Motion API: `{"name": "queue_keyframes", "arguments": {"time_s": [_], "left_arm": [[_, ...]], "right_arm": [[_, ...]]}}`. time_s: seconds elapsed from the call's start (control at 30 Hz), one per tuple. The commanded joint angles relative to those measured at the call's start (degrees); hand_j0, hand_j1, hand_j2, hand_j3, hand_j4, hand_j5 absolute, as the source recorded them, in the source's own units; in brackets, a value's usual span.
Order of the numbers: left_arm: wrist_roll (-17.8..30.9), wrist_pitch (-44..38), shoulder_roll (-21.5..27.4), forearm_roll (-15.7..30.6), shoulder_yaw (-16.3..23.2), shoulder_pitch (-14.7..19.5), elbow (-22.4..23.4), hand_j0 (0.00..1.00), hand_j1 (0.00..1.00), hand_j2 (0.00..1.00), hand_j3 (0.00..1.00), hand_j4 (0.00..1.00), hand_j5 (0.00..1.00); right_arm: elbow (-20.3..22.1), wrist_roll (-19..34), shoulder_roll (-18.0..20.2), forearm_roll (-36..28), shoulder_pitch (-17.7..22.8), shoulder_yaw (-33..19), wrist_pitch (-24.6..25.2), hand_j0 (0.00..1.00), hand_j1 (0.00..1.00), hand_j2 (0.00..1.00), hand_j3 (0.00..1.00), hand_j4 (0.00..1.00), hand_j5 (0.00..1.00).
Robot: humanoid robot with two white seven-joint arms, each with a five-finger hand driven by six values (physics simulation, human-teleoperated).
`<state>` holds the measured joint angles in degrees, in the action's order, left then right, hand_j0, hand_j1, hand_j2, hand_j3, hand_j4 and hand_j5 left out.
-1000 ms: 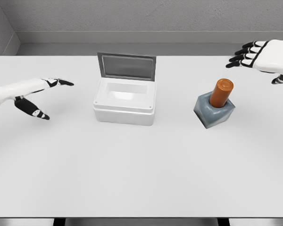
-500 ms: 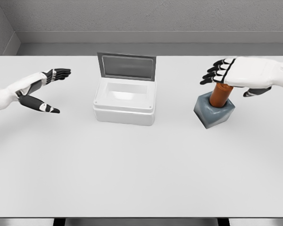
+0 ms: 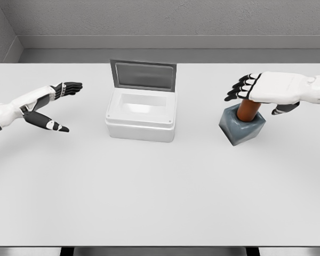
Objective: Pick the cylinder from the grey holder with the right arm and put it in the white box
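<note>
An orange-brown cylinder [image 3: 248,110] stands upright in a grey holder [image 3: 242,127] on the right of the table. My right hand [image 3: 258,92] lies flat over the cylinder's top, fingers stretched out to the left and open, thumb [image 3: 281,109] hanging behind; the cylinder's top is hidden under the palm. A white box [image 3: 141,116] with its grey lid [image 3: 143,75] raised stands at the table's centre, and its inside looks bare. My left hand [image 3: 52,104] hovers at the far left, open and holding nothing.
The white table [image 3: 160,186] runs wide in front of the box and holder. A grey wall closes off the far edge.
My right hand has sunk slightly onto the cylinder's top after sweeping in from the far right. The left hand has shifted only a little.
</note>
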<state>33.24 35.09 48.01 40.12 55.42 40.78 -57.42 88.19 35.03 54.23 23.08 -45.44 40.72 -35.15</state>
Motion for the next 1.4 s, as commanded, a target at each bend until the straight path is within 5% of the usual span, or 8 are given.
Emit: {"name": "queue_keyframes", "arguments": {"time_s": [0.0, 0.3, 0.4, 0.67, 1.37], "left_arm": [[0.2, -0.1, 0.0, 0.4, -0.1, 0.0, -0.1, 1.0, 1.0, 1.0, 1.0, 1.0, 1.0], [0.2, -0.1, 0.0, 0.2, -0.1, -0.1, -0.1, 1.0, 1.0, 1.0, 1.0, 1.0, 1.0], [0.2, -0.1, 0.0, 0.1, -0.1, -0.3, -0.1, 1.0, 1.0, 1.0, 1.0, 1.0, 1.0], [0.2, -0.1, -0.5, -0.7, -0.1, -0.4, -0.1, 1.0, 1.0, 1.0, 1.0, 1.0, 1.0], [0.2, -0.1, -0.9, -2.6, 0.0, -0.4, -0.4, 1.0, 1.0, 1.0, 1.0, 1.0, 1.0]], "right_arm": [[-0.3, 0.0, -0.2, 0.0, 0.0, 0.0, 0.1, 1.0, 1.0, 1.0, 1.0, 1.0, 1.0], [-0.6, 0.0, -0.6, 0.0, 0.1, 0.1, 0.1, 1.0, 1.0, 1.0, 1.0, 1.0, 1.0], [-0.5, 0.0, -0.7, 0.0, 0.0, 0.1, 0.1, 0.65, 0.65, 0.65, 0.65, 0.65, 0.65], [-0.6, 0.0, -0.7, 0.0, 0.0, 0.1, 0.1, 0.47, 0.47, 0.47, 0.47, 0.47, 0.47], [-0.7, 0.0, -0.3, -0.8, -3.2, -1.8, 0.1, 0.47, 0.47, 0.47, 0.47, 0.47, 0.47]]}}
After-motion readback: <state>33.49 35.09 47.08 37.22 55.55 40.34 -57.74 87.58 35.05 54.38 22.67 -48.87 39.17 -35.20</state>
